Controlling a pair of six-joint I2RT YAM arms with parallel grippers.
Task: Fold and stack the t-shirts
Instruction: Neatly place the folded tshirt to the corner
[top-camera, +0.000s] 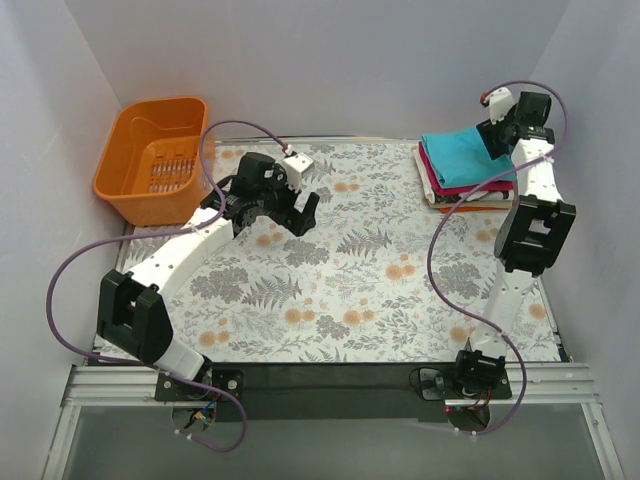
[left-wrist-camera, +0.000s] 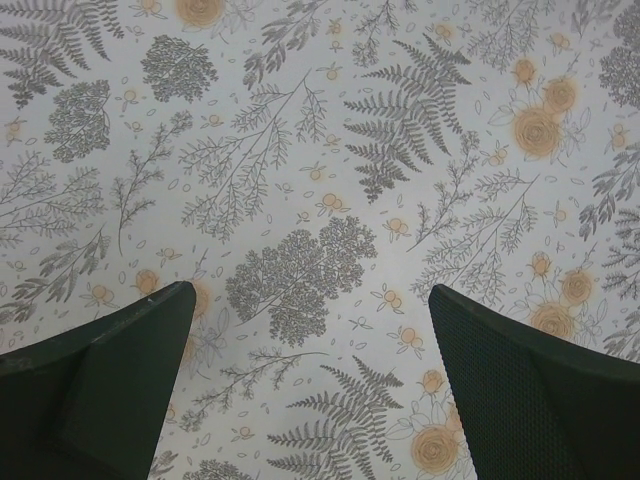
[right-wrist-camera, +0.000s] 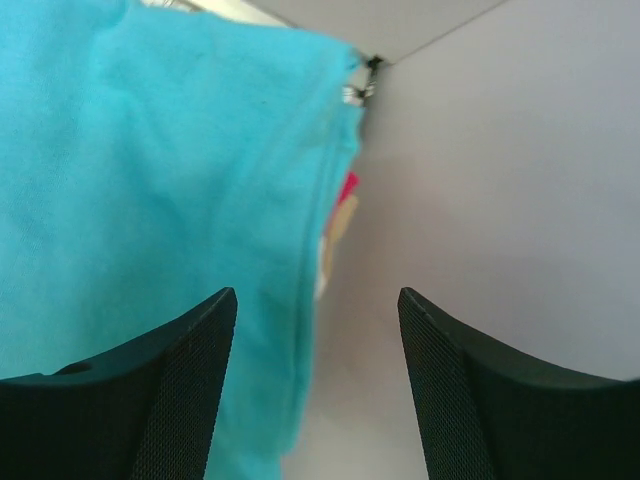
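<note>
A stack of folded t-shirts (top-camera: 462, 172) lies at the back right of the table, with the teal one (top-camera: 460, 155) on top and magenta, white and orange layers under it. My right gripper (top-camera: 495, 138) hovers at the stack's far right edge. In the right wrist view it (right-wrist-camera: 316, 296) is open, with the teal shirt (right-wrist-camera: 150, 180) under its left finger and a sliver of magenta (right-wrist-camera: 349, 187) showing at the shirt's edge; nothing is held. My left gripper (top-camera: 300, 215) is open and empty over the floral cloth, as the left wrist view (left-wrist-camera: 310, 293) shows.
An orange plastic basket (top-camera: 150, 160) stands at the back left. A floral tablecloth (top-camera: 370, 290) covers the table. White walls close in on the back and both sides, and the right wall (right-wrist-camera: 500, 180) is right beside the stack. Purple cables loop off both arms.
</note>
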